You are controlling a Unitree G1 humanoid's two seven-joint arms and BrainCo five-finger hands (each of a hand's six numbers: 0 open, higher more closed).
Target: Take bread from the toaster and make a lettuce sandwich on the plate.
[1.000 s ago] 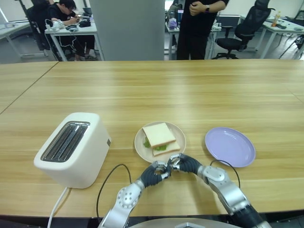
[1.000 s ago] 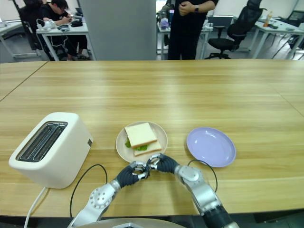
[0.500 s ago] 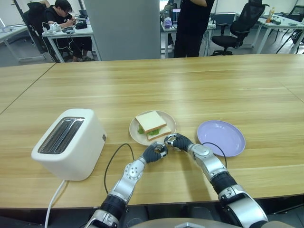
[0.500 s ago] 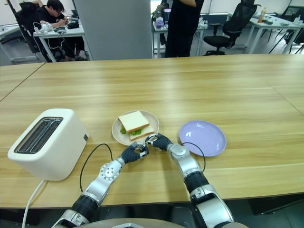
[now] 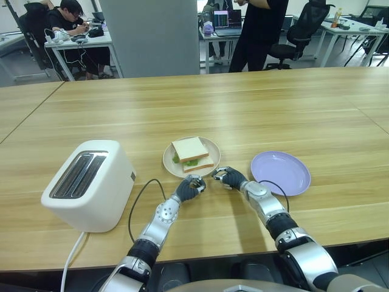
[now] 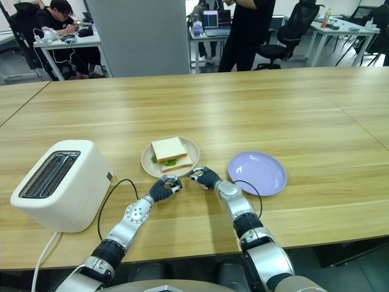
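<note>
Wooden worktop [image 5: 255, 109]. The beige plate [image 5: 167, 161] sits about mid-worktop and carries the sandwich [image 5: 191, 149]: two white bread slices, the top one skewed, with green lettuce showing at the edges between them. The white toaster [image 5: 88, 185] is at 8 o'clock from that plate, well apart, slots facing up. The small dark mark on its side is too small to read. The purple plate [image 5: 281, 173] is at 4 o'clock from the sandwich plate, near but not touching. The left hand [image 5: 190, 187] is at 6 o'clock just off the plate rim, fingers curled in, holding nothing. The right hand [image 5: 226, 177] is at 5 o'clock, beside the rim, also curled with nothing held. The hands are close together but apart. A black cable [image 5: 138, 204] loops on the worktop by the left forearm.
</note>
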